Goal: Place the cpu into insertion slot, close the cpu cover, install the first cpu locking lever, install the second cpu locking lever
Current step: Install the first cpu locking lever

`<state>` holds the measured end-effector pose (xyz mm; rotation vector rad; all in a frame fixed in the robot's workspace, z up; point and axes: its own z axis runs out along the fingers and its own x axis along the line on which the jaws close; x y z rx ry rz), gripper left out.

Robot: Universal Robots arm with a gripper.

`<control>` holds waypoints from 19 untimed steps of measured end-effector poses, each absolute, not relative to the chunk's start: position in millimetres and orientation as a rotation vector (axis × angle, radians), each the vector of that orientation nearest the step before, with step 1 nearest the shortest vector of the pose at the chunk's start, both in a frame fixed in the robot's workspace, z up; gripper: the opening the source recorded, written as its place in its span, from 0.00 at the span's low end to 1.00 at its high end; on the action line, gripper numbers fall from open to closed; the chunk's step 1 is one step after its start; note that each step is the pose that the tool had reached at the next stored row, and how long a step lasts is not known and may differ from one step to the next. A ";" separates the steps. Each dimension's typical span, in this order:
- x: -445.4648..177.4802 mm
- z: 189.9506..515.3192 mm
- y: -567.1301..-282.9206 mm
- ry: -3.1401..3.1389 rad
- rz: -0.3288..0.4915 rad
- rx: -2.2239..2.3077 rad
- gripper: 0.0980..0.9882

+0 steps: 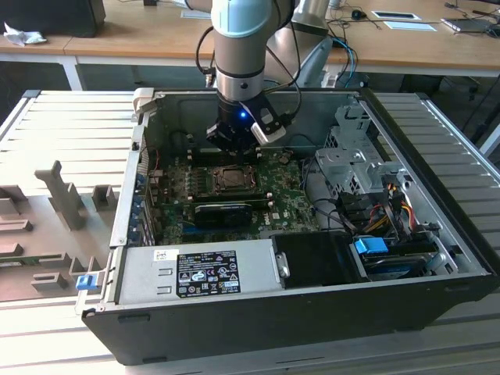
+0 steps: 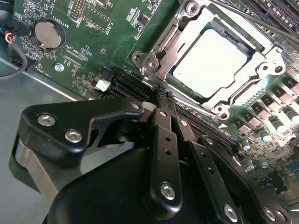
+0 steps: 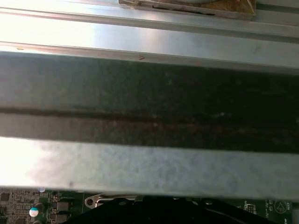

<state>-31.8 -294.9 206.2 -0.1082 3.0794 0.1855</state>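
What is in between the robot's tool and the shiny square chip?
In the second wrist view, the silver cpu cover frame edge and a black slot lie between the tool and the cpu.

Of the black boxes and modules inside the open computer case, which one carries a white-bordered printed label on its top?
The long grey-and-black power supply box along the case's near edge in the exterior view; the plain black box beside it, toward that view's right, bears no label.

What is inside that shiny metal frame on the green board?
Inside the cpu cover, which lies flat, the window shows the cpu, its pale silver top facing up. The insertion slot beneath it is covered, so its pins cannot be seen. The gripper hangs beside it.
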 end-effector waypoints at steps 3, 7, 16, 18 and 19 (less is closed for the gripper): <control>-31.7 204.5 -294.9 3.080 0.182 -0.108 0.01; -31.5 202.4 -294.9 3.081 0.171 -0.109 0.01; -31.0 201.1 -294.9 3.079 0.189 -0.108 0.01; -30.9 204.5 -294.9 3.079 0.189 -0.108 0.01; -30.9 207.0 -294.9 3.079 0.189 -0.108 0.01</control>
